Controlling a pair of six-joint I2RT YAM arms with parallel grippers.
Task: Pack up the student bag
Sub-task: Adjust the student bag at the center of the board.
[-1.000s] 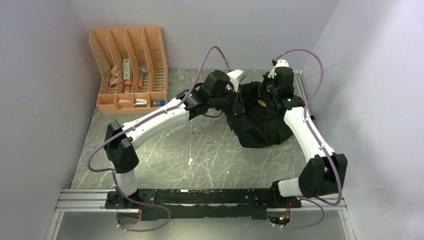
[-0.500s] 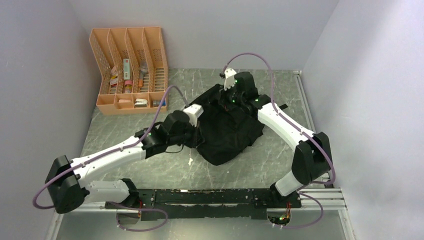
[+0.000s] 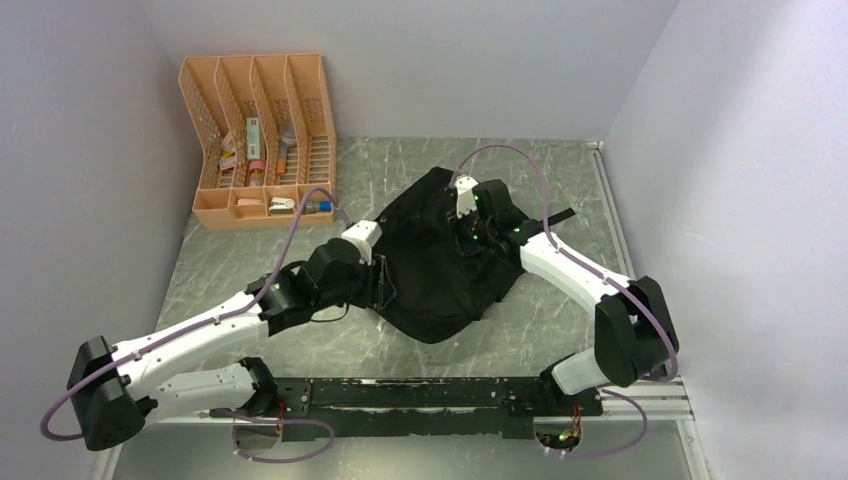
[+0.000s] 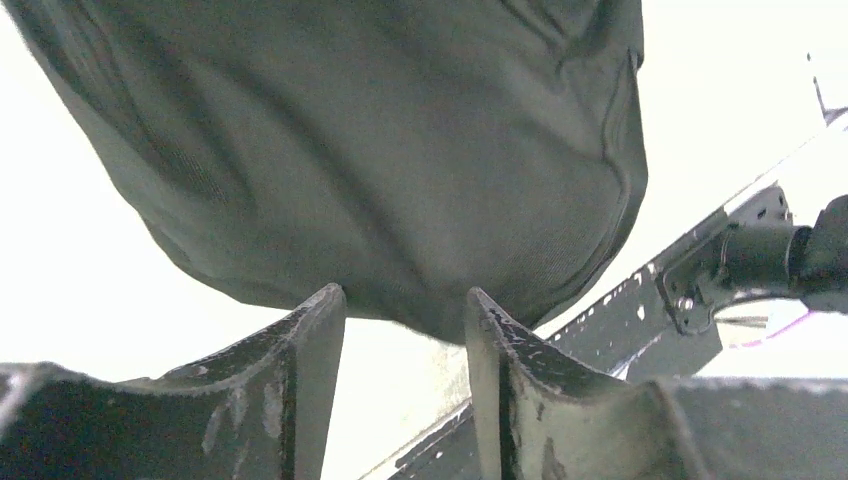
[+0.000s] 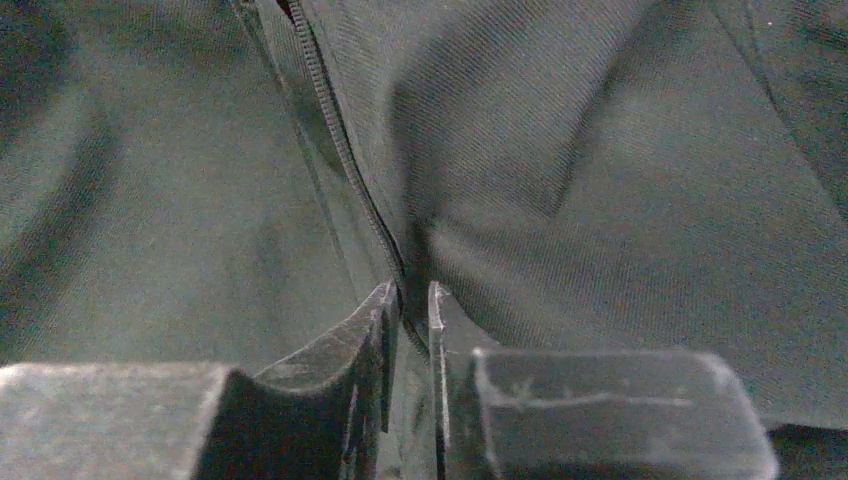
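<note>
I see the student bag (image 3: 445, 262) slumped at the centre of the frame on the grey marbled table (image 3: 380, 175). My right gripper (image 5: 408, 300) is pinched nearly closed on the bag's zipper (image 5: 340, 140) seam. My left gripper (image 4: 405, 335) sits at the bag's left edge, jaws apart, with nothing between the tips. It is not pinching.

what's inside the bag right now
Nothing of the inside can be seen. The bag lies slumped on the table with only its black outer fabric showing. The right gripper pinches fabric beside the zipper; no opening shows, so any contents are covered.
</note>
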